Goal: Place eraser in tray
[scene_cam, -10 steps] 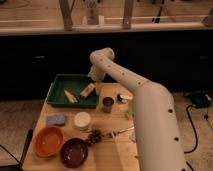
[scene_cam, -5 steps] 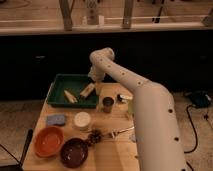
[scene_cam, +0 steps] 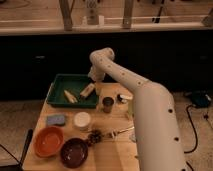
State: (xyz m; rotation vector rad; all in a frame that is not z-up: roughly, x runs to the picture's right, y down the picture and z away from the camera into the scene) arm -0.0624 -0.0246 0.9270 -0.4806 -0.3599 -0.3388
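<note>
The dark green tray (scene_cam: pixel 59 91) sits at the back left of the wooden table. A pale oblong block that looks like the eraser (scene_cam: pixel 87 90) lies inside it near the right rim. A yellowish oblong item (scene_cam: pixel 70 96) lies beside it in the tray. My white arm reaches from the lower right up over the table. Its gripper (scene_cam: pixel 95 76) hangs at the tray's right back corner, just above the far end of the eraser. I cannot tell whether it touches the eraser.
A dark cup (scene_cam: pixel 107 104) and a small item (scene_cam: pixel 122 98) stand right of the tray. In front are a blue sponge (scene_cam: pixel 56 120), a white round cup (scene_cam: pixel 82 120), an orange bowl (scene_cam: pixel 49 141), a dark bowl (scene_cam: pixel 74 152) and a fork (scene_cam: pixel 119 132).
</note>
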